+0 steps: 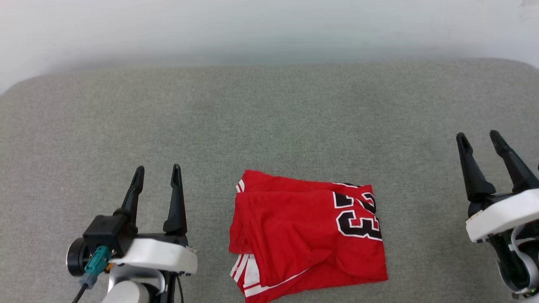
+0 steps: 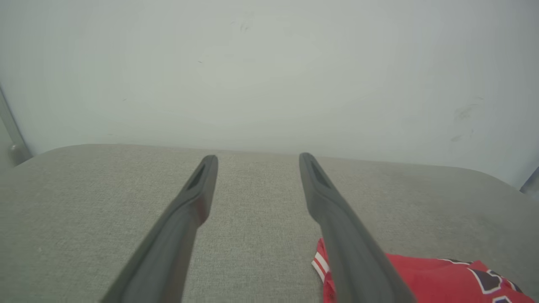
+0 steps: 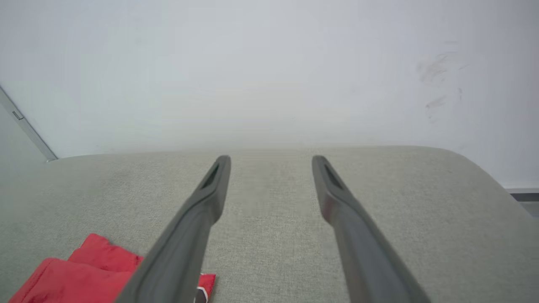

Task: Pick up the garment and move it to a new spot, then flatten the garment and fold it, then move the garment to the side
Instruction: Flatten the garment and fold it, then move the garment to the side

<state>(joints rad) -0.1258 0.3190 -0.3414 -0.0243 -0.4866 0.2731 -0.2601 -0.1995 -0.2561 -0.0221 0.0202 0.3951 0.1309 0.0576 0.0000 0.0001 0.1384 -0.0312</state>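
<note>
Overall: the garment (image 1: 307, 235) lay folded on the grey fabric surface (image 1: 269, 118), between the two grippers and touching neither.
Garment: it was red and folded into a rough rectangle. A black, white-outlined "23" faced up on its right part, and red-white striped trim showed at its left edge and near left corner. Soft wrinkles crossed the top layer.
Garment position: it sat low in the head view, a little right of centre, nearer the left gripper than the right one.
Left gripper (image 1: 158, 174): it hung just left of the garment, with a strip of bare fabric between them, and pointed toward the pale wall (image 1: 269, 25).
Left fingers (image 1: 176, 198): they were parted by a moderate gap and gripped nothing. In the left wrist view, grey fabric alone lay between them, and the garment's striped corner showed beyond the right-hand finger, low in that view.
Right gripper (image 1: 478, 139): it was well apart from the garment, at the right edge of the head view and farther up it than the left gripper.
Right fingers (image 1: 471, 172): they were spread about as wide, empty, and touched no cloth. In the right wrist view the garment's red edge lay low and to the left, partly behind the left-hand finger.
</note>
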